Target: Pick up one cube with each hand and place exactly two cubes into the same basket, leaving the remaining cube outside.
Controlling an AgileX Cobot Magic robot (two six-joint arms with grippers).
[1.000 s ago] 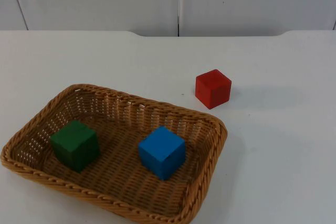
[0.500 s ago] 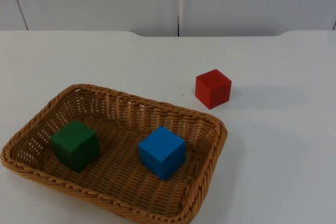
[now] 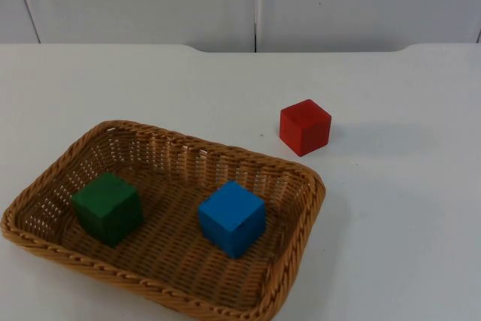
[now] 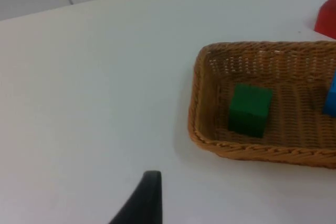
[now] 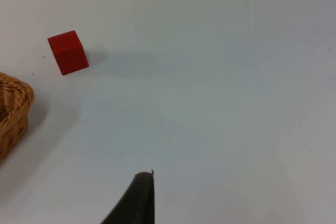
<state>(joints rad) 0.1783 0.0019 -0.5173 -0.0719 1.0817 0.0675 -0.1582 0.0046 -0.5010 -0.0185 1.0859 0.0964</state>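
In the top view a woven wicker basket [image 3: 302,180] sits at the table's front left. Inside it a green cube [image 3: 108,208] rests in the left half and a blue cube [image 3: 231,217] in the right half. A red cube [image 3: 305,127] stands on the table just beyond the basket's far right corner, apart from it. My left gripper [image 4: 145,202] is over bare table well outside the basket [image 4: 202,103], with the green cube [image 4: 250,109] ahead. My right gripper [image 5: 137,200] waits over bare table, far from the red cube [image 5: 67,52].
The grey partition wall [image 3: 255,1] closes off the table's far edge. White table top [image 3: 406,216] stretches to the right of the basket and the red cube. A corner of the basket [image 5: 14,114] shows in the right wrist view.
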